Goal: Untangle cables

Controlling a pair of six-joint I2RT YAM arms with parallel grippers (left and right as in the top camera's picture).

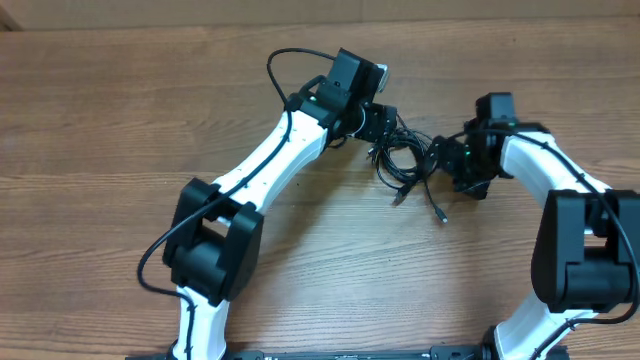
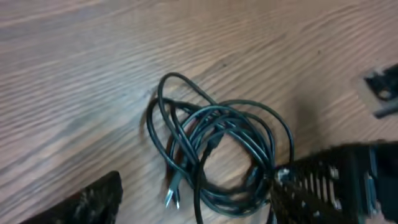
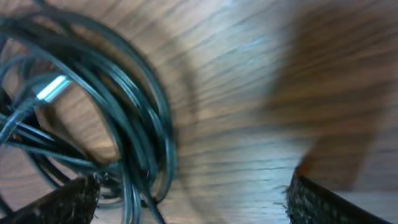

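Left tool (image 1: 383,122) points right, jaws parted; right tool (image 1: 447,163) faces it, jaws spread wide.

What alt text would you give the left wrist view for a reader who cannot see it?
A tangle of thin black cables lies in loose overlapping loops on a wood-grain table, with one metal-tipped plug near the bottom edge. The left gripper is open, its dark fingers in the bottom corners on either side of the tangle.

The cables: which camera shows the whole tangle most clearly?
The left wrist view: the cables lie mostly in frame, loops and one plug distinct. Overhead shows them only as a small dark tangle. The right wrist view is a blurred close-up of a few loops.
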